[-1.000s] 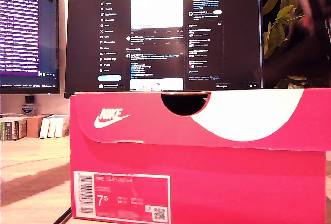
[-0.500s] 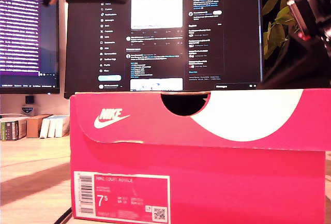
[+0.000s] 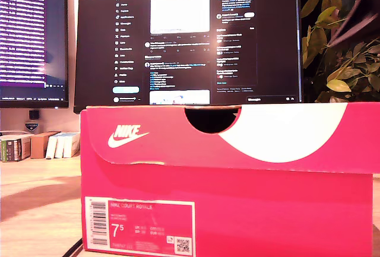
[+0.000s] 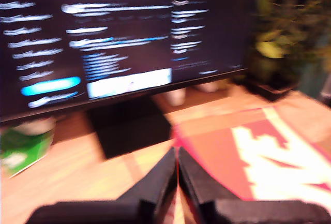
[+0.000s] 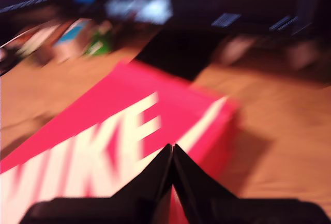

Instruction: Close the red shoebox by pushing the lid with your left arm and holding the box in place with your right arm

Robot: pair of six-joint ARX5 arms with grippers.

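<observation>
The pink-red cardboard shoebox (image 3: 231, 180) sits lid-down on the wooden worktop (image 3: 35, 209), before a wide dark monitor (image 3: 190, 37) and leafy green plant (image 3: 341, 49). Above its lid, my first gripper (image 4: 177, 169) and my second gripper (image 5: 171, 157) both have fingers pressed together, holding nothing.

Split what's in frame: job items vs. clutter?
Job:
- red shoebox, lid down
- my first end effector, shut
- my second end effector, shut

Clutter:
- main monitor
- second monitor
- plant
- small boxes on the desk
</observation>
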